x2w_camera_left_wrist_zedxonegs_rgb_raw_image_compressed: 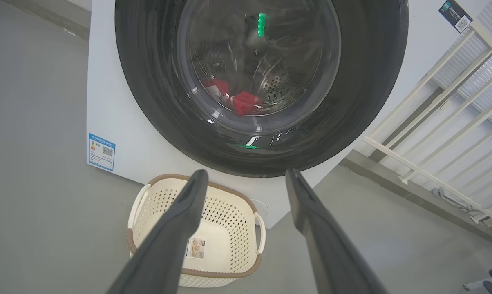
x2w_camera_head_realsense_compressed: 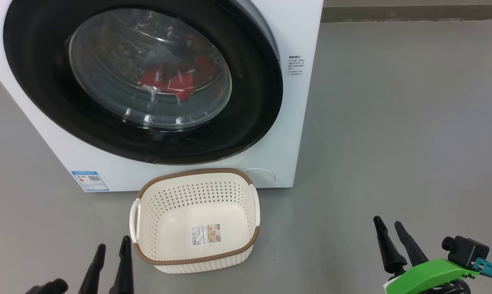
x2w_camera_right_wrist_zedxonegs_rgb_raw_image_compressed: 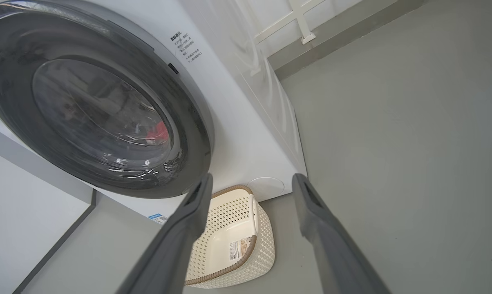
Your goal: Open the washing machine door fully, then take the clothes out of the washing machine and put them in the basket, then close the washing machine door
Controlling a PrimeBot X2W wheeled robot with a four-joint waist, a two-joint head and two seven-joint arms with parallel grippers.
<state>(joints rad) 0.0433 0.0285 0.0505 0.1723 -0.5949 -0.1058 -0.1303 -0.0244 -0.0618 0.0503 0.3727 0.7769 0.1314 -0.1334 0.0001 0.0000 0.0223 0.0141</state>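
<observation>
At the lower left of the head view, the left pincer (x2w_camera_head_realsense_compressed: 113, 244) points up the picture, its two dark fingers spread and pinching nothing. Its right fingertip is close to the basket's left front corner. In the left wrist view the left pincer (x2w_camera_left_wrist_zedxonegs_rgb_raw_image_compressed: 246, 175) aims at the machine, with a wide gap between the fingers.

Above and left of it, a small blue label (x2w_camera_head_realsense_compressed: 90, 181) sits at the lower left corner of the white washing machine (x2w_camera_head_realsense_compressed: 299, 32), which stands on the grey floor (x2w_camera_head_realsense_compressed: 393, 122). The washing machine door (x2w_camera_head_realsense_compressed: 262, 102) lies shut against the front, its glossy black rim ringing the bulging glass bowl. Through the glass the clothes (x2w_camera_head_realsense_compressed: 168, 79) show as red fabric with white parts, lying low in the steel drum.

The basket (x2w_camera_head_realsense_compressed: 193, 173) stands upright on the floor just in front of the machine, below the door's lower edge. A paper label (x2w_camera_head_realsense_compressed: 206, 234) is stuck on its bare bottom. Just behind its right rear corner is a round cap (x2w_camera_head_realsense_compressed: 262, 175) in the machine's front. Higher up, a block of small printed text (x2w_camera_head_realsense_compressed: 296, 65) sits near the front's right edge.

At the lower right, well apart from the basket, the right pincer (x2w_camera_head_realsense_compressed: 388, 222) also has its fingers spread with nothing between them. A green bracket (x2w_camera_head_realsense_compressed: 430, 273) sits at its base. In the right wrist view the right pincer (x2w_camera_right_wrist_zedxonegs_rgb_raw_image_compressed: 252, 178) points at the basket and the machine's lower right corner.
</observation>
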